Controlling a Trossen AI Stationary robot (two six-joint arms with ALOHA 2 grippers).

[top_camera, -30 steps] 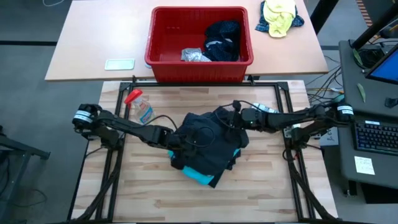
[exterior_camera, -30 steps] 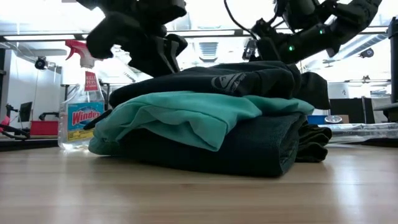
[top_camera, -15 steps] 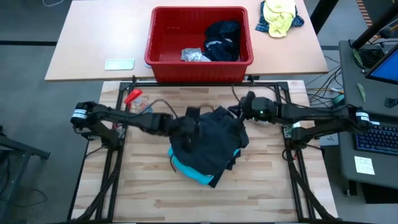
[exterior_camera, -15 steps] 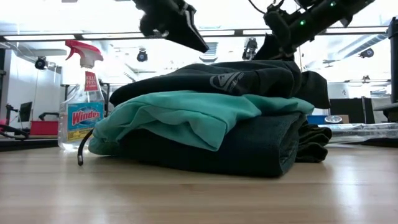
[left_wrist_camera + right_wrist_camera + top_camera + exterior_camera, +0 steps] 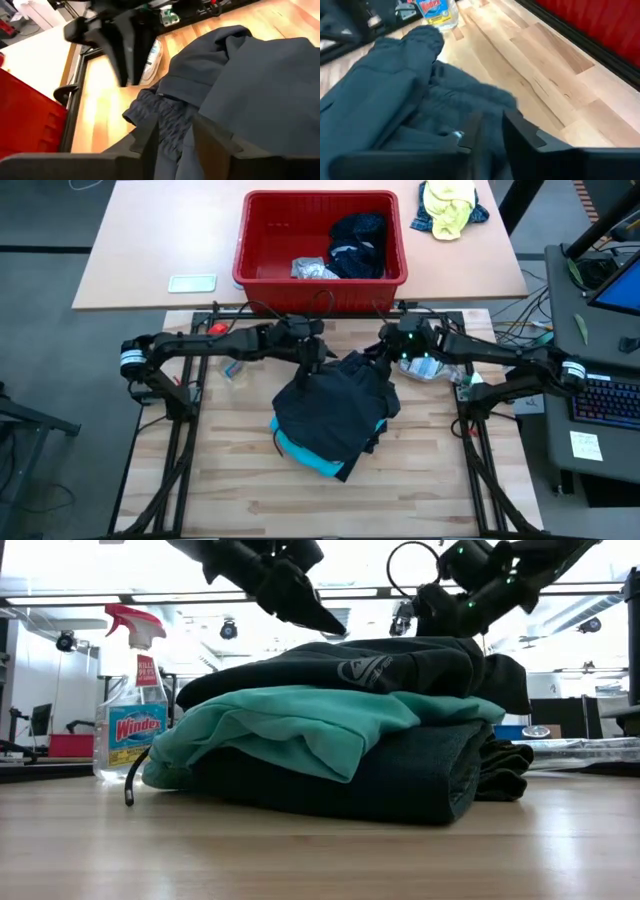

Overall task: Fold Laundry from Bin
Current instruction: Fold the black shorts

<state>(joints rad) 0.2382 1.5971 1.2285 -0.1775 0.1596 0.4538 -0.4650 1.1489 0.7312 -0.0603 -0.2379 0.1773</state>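
Note:
A stack of folded laundry (image 5: 330,415) lies in the middle of the wooden table: a dark grey garment (image 5: 380,665) on top, a turquoise one (image 5: 300,725) under it, and a dark one (image 5: 400,780) at the bottom. My left gripper (image 5: 316,368) hangs open, its fingers a little apart, above the stack's far left part (image 5: 175,125). My right gripper (image 5: 383,360) is also open, just over the stack's far right corner (image 5: 492,122). Beyond the table's far edge stands the red bin (image 5: 260,280), with dark garments (image 5: 358,242) and a light grey one (image 5: 312,270) in it.
A spray bottle (image 5: 130,710) stands at the table's far left, beside my left arm. On the tan table behind, a yellow-and-blue cloth bundle (image 5: 450,205) lies right of the bin and a flat white object (image 5: 192,283) left of it. Bare wood (image 5: 400,490) lies on the near side.
My left gripper has risen from the stack's near left side and swung toward the far edge, ending over the stack's far left part. My right gripper has lifted a little and drawn toward the far edge, rolling as it went. The stack has stayed where it was.

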